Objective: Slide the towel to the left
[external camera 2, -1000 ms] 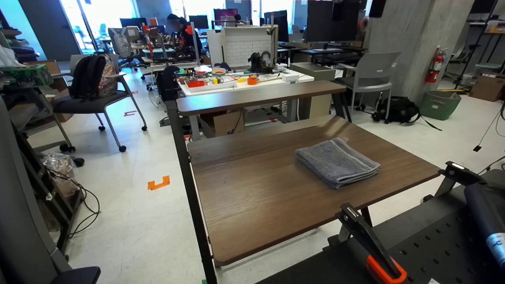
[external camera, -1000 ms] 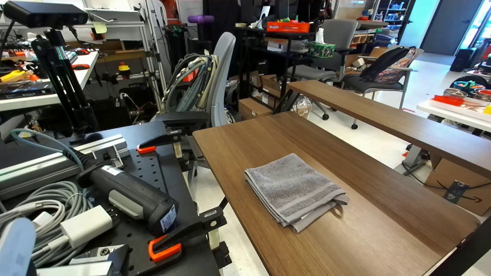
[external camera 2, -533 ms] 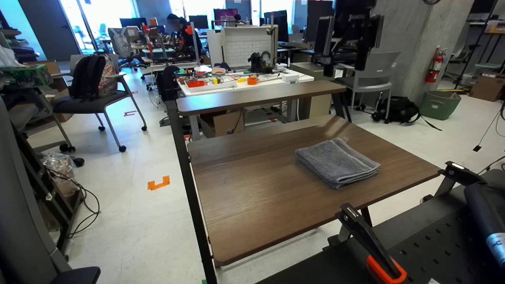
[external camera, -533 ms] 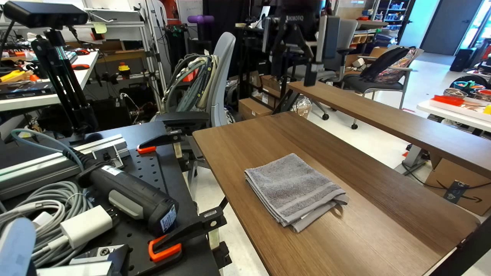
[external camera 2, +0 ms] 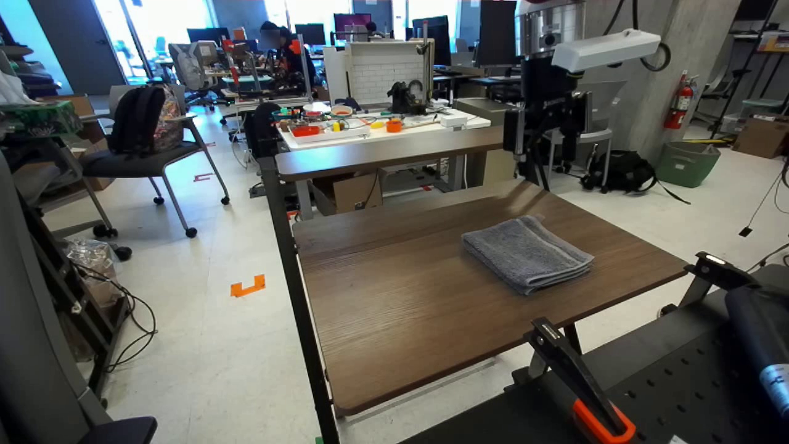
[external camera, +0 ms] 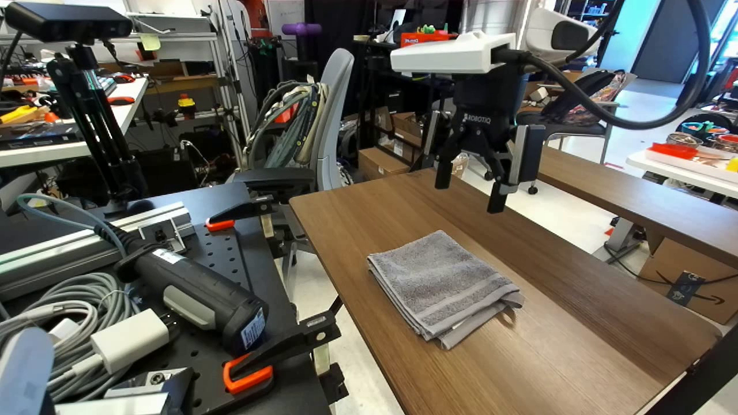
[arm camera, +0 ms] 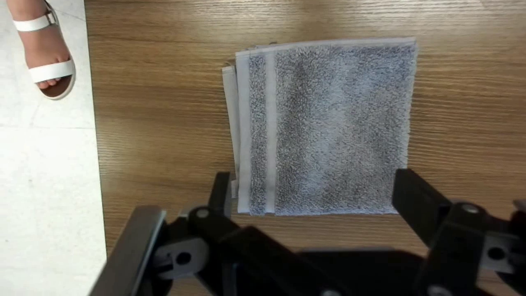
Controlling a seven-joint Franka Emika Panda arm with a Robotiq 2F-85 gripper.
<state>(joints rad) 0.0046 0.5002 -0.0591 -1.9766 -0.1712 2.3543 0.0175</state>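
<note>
The towel, a grey folded cloth (external camera: 441, 282), lies flat on the brown wooden table (external camera: 553, 357). It also shows in an exterior view (external camera 2: 527, 254) and in the wrist view (arm camera: 337, 127). Its layers are slightly uneven along the striped edge. My gripper (external camera: 470, 193) is open and empty, pointing down and held in the air above the table. It also shows in an exterior view (external camera 2: 545, 157). In the wrist view the fingers (arm camera: 314, 187) are wide apart, framing the towel's near edge, with no contact visible. None of the towel's top is hidden except a near corner behind a finger.
A raised wooden shelf (external camera: 611, 187) runs along the table's far side, with a black post (external camera 2: 290, 259) at one end. A black perforated bench (external camera: 213, 259) with orange clamps (external camera: 248, 374) and a black tool (external camera: 196, 294) stands beside it. A sandalled foot (arm camera: 45, 53) is near the table edge.
One second ago the arm was out of view. My open gripper has come into both exterior views from the top and lowered toward the table. The towel has not moved.
</note>
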